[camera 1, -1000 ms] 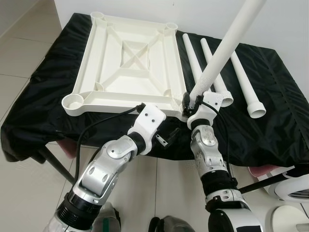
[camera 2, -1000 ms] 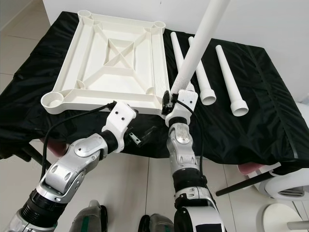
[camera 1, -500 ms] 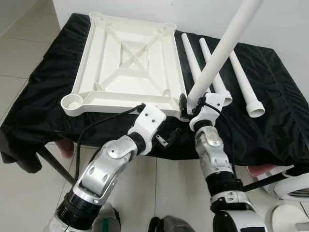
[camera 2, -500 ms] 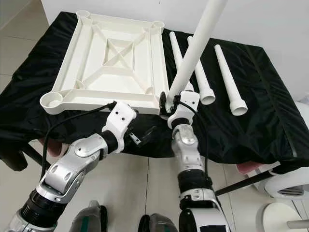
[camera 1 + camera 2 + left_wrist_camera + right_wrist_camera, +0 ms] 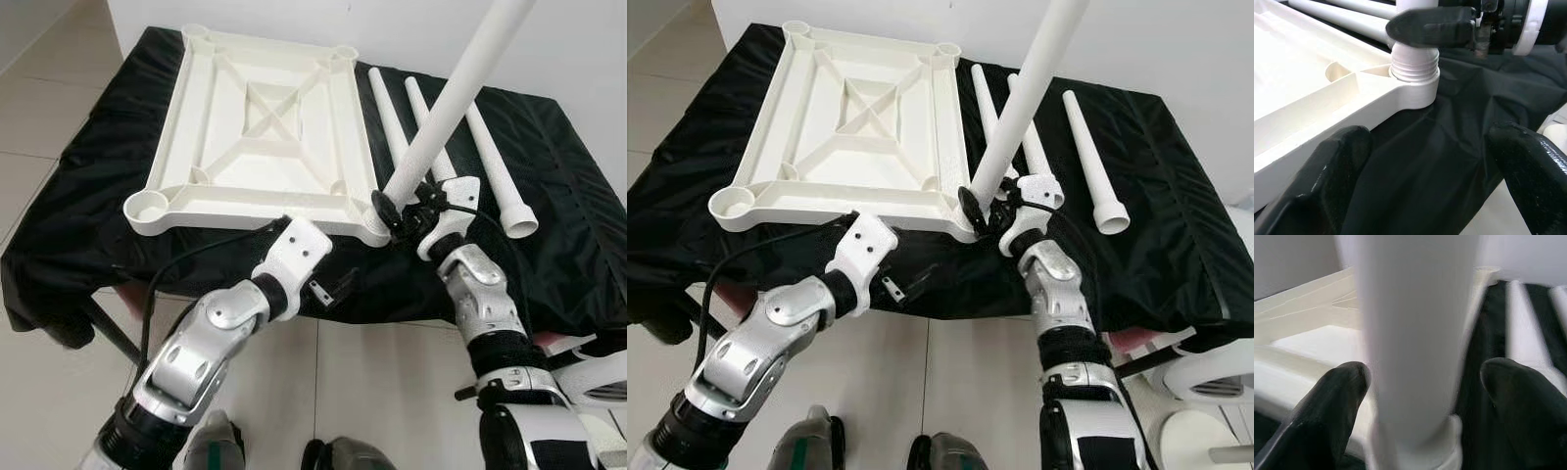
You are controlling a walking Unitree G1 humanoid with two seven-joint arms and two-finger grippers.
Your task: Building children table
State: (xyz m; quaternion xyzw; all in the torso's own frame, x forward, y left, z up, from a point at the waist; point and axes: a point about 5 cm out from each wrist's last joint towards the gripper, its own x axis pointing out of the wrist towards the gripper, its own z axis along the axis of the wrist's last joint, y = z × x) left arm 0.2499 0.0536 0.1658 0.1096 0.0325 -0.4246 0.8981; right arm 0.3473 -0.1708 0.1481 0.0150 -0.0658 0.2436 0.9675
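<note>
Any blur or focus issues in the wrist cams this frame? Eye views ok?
Right wrist view: the upright white plastic table leg is soft and smeared, black fingers blurry. Left wrist view: threaded leg end in the white tabletop corner socket is sharp, near fingers slightly soft. Eye views: crisp, even light, mild sheen on the black cloth.

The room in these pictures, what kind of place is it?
Probably a room in a home, used as an assembly spot: pale tiled floor, plain white wall, and a table under a black cloth holding an upturned white tabletop and loose legs.
</note>
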